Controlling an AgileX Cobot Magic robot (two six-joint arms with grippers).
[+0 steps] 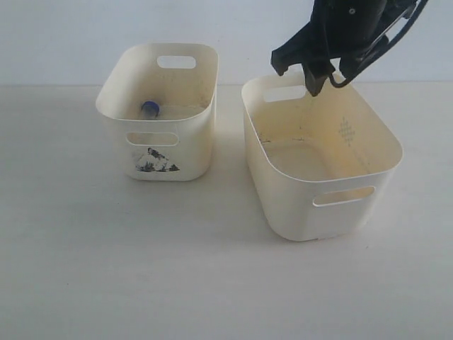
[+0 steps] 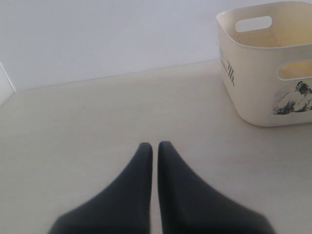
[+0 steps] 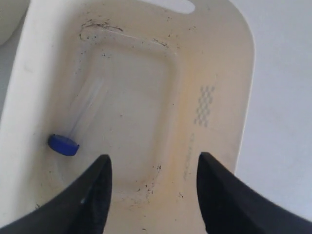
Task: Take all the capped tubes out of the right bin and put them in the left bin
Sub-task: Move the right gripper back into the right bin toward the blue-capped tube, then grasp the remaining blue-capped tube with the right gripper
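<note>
Place: looks like a robot test bench in a lab.
Surface: bare pale tabletop [image 1: 141, 283].
Backdrop: plain white wall [image 1: 71, 35] at 12 o'clock.
Props: two cream plastic bins, left bin [image 1: 191, 145] at 10 o'clock, right bin [image 1: 283, 191] at 3 o'clock.
Lab cue: blue capped tube [image 1: 149, 108], sample-vial type, lying in the left bin.
Robot cue: black right gripper [image 1: 297, 76] at 1 o'clock, above the right bin's far rim.

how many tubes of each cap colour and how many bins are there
blue-capped tubes: 2
bins: 2, the small printed bin and the large plain bin
total: 4
</note>
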